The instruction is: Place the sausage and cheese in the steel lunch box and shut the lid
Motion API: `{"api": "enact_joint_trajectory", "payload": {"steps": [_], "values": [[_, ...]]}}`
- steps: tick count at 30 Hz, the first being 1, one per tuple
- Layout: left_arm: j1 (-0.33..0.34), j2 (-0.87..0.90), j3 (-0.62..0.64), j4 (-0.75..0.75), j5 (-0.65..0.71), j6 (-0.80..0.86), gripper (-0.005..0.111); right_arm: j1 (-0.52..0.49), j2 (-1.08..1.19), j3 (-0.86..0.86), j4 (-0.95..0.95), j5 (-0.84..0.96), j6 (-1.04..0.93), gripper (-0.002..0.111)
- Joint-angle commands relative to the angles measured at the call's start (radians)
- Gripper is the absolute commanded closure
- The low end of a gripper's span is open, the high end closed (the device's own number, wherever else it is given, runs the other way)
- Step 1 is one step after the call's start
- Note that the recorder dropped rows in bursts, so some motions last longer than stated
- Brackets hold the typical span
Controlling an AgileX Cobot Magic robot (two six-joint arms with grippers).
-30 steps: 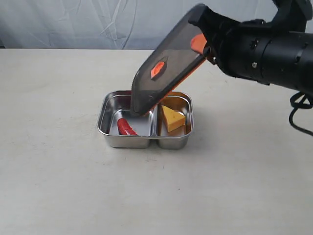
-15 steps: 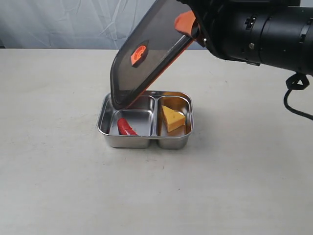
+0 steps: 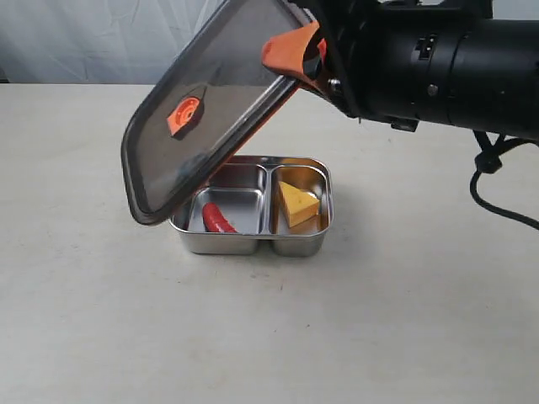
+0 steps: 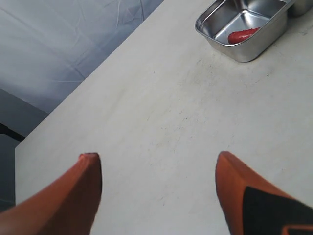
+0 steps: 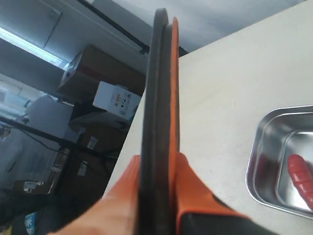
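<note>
The steel lunch box (image 3: 246, 244) sits mid-table with the red sausage (image 3: 218, 219) in its left compartment and the yellow cheese (image 3: 298, 204) in its right one. My right gripper (image 3: 296, 50) is shut on one edge of the dark lid (image 3: 202, 118), which hangs tilted above the box's left half, its low end near the box's left rim. In the right wrist view the lid (image 5: 160, 107) is edge-on between the orange fingers (image 5: 190, 181), with the sausage (image 5: 301, 178) in the box (image 5: 259, 166) beyond. My left gripper (image 4: 156, 166) is open over bare table, far from the box (image 4: 244, 29) and the sausage (image 4: 243, 35).
The pale table (image 3: 101, 320) spreads around the box. A grey cloth backdrop (image 3: 101, 38) hangs behind it. A black cable (image 3: 497, 185) loops under the right arm.
The right gripper has swung the lid leftward; its low end moved from the divider to the box's left rim. Sausage and cheese have not moved.
</note>
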Motion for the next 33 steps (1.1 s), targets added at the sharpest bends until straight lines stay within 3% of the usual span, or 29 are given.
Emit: {"api": "enact_joint_trajectory", "payload": {"steps": [1,8,11,13,22,26,29,33], "values": [[-0.006,0.001,-0.005,-0.008,-0.004,-0.012,0.044,-0.004,-0.056,0.058,0.075,0.003,-0.179,0.109],[-0.006,0.001,-0.005,-0.006,-0.004,-0.012,0.044,0.008,-0.084,0.114,0.053,-0.077,-0.126,0.109],[-0.006,0.001,-0.005,-0.009,-0.012,-0.012,0.044,0.020,-0.090,0.114,-0.333,-0.127,0.316,0.109],[-0.006,0.001,-0.005,-0.001,-0.012,-0.012,0.044,0.037,-0.098,0.114,-0.548,-0.204,0.463,0.109],[-0.006,0.001,-0.005,0.004,-0.012,-0.012,0.044,0.048,-0.136,0.124,-0.507,-0.195,0.366,0.109],[-0.006,0.001,-0.005,0.007,-0.012,-0.012,0.044,0.080,-0.140,0.124,-0.597,-0.239,0.420,0.109],[-0.006,0.001,-0.005,0.011,-0.012,-0.012,0.044,0.139,-0.144,0.153,-0.811,-0.382,0.684,0.109],[-0.006,0.001,-0.005,0.011,-0.012,-0.012,0.044,0.187,-0.145,0.239,-1.365,-0.610,1.295,0.109]]}}
